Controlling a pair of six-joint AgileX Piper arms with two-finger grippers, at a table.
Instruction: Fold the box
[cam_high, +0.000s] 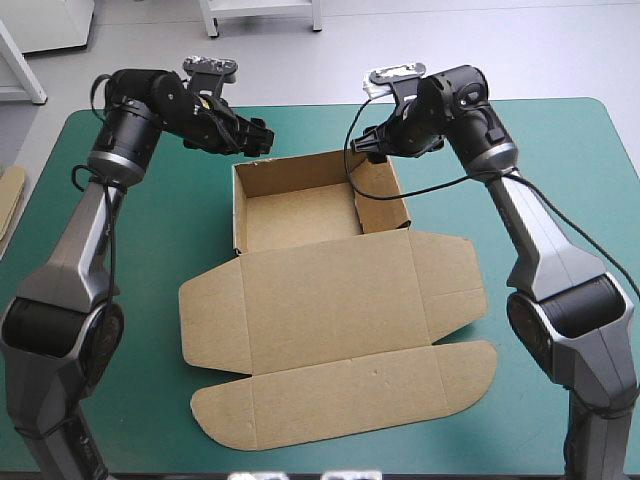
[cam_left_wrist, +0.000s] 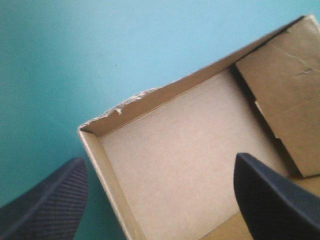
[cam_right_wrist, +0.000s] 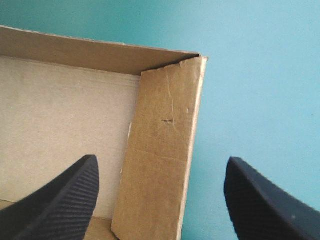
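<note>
At the table's left edge you have a strip of spare board (cam_high: 9, 200), well apart from the work. Next comes your left gripper (cam_high: 257, 138), hanging over the far left corner of the box (cam_high: 330, 300). Its jaws stand wide and hold nothing. In the left wrist view 1 black finger (cam_left_wrist: 45, 207) is over the teal-green cover (cam_high: 160, 240) outside the box and the other is over the tray floor (cam_left_wrist: 185, 155). The left wall (cam_left_wrist: 107, 185) runs between the 2. The top edge of the far wall (cam_left_wrist: 165, 92) looks ragged close to that corner.

The brown box sits in the middle of the table. Its tray (cam_high: 300, 215) lies toward the far edge, with walls raised at the far side, left and right. The lid (cam_high: 335, 295) lies flat toward you, with a side flap out at each end and a long rounded flap (cam_high: 345, 400) near the table's near edge.

Your right gripper (cam_high: 372, 143) hangs over the tray's far right corner, also spread wide and holding nothing. In the right wrist view 1 finger (cam_right_wrist: 60, 200) is over the tray floor and the other over the cover outside. The right wall (cam_right_wrist: 165, 140) stands between them, its inner flap leaning in toward the tray
</note>
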